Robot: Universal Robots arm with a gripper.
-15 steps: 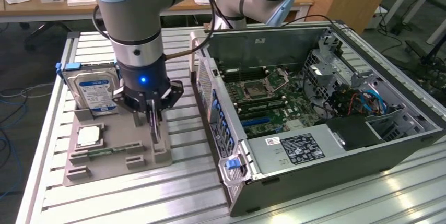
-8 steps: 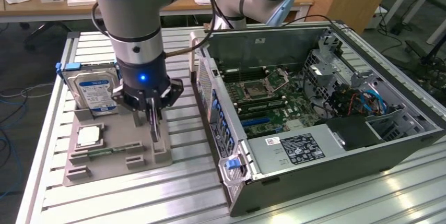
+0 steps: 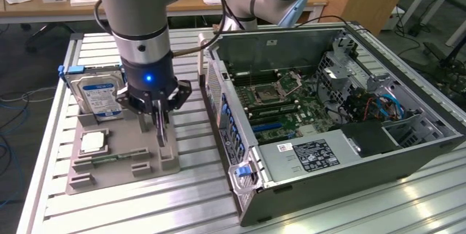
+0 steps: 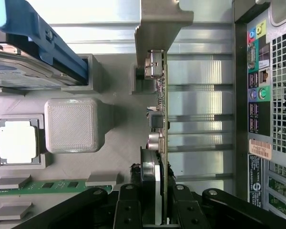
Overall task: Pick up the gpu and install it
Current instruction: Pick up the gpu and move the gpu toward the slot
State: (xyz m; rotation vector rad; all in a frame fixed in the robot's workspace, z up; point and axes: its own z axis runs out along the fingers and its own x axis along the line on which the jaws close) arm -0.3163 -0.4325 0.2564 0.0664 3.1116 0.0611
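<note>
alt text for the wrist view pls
The gripper clamps the gpu, seen edge-on, held just above a grey holder tray. A hard drive, processor chip and memory stick sit in the tray; a computer case stands alongside.

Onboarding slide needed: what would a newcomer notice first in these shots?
The open PC case on the exterior view's right, motherboard exposed. Beside it, the gripper clamps the gpu, held on edge, just above a grey fixture tray, where a blue-labelled hard drive stands upright.
</note>
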